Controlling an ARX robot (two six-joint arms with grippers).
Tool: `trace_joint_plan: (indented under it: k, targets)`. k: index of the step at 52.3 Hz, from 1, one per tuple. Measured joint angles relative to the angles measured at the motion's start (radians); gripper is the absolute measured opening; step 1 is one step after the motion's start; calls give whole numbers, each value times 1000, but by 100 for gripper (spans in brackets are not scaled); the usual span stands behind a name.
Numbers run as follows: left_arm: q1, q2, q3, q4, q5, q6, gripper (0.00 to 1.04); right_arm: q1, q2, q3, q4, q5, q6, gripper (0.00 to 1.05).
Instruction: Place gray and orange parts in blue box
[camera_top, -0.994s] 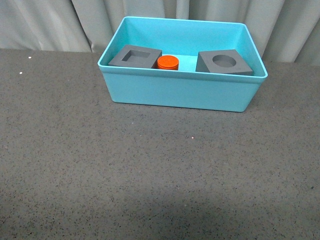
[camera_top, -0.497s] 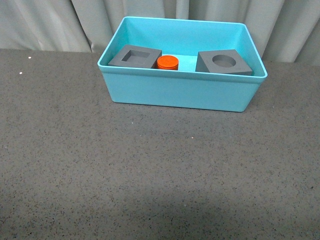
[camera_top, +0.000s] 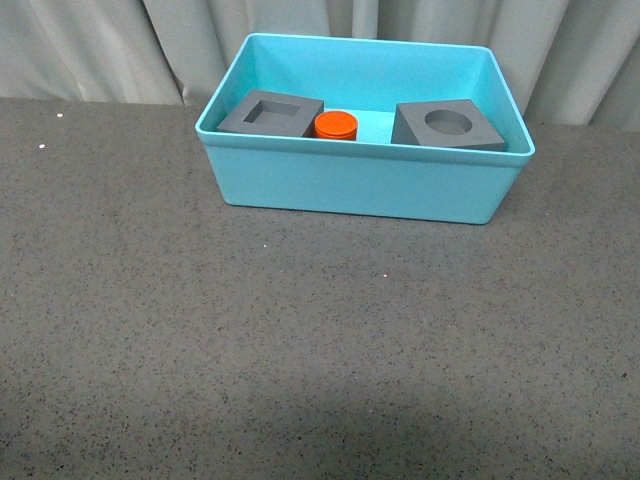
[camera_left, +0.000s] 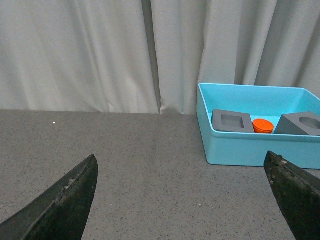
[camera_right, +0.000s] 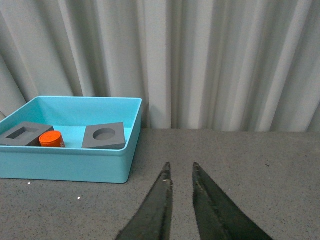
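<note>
- The left gripper (camera_left: 182, 200) shows only its two dark fingertips, at the lower corners of the left wrist view and cut off by the frame; they stand spread wide with nothing between them.
- The right gripper (camera_right: 181, 172) has its fingers nearly together, a thin gap left, holding nothing above the table.
- Neither arm appears in the front view.
- The blue box (camera_top: 360, 185) sits at the upper centre of the front view, and holds all three parts.
- The gray cube with a square recess (camera_top: 271, 113) lies at its left, the orange cylinder (camera_top: 336, 125) just beside it, and the gray cube with a round recess (camera_top: 448, 124) at its right.
- The near wall hides the parts' lower halves; no numerals are legible.
- The dark speckled tabletop (camera_top: 300, 330) meets pale gray curtains (camera_right: 210, 60).
</note>
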Motion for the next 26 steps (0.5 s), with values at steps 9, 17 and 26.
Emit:
trace_joint_plan:
  k: [9, 17, 26]
  targets:
    - [0, 0, 0, 0, 0, 0, 98, 0, -1, 0, 0, 0, 0, 51]
    - [0, 0, 0, 0, 0, 0, 98, 0, -1, 0, 0, 0, 0, 80]
    - [0, 0, 0, 0, 0, 0, 98, 0, -1, 0, 0, 0, 0, 95]
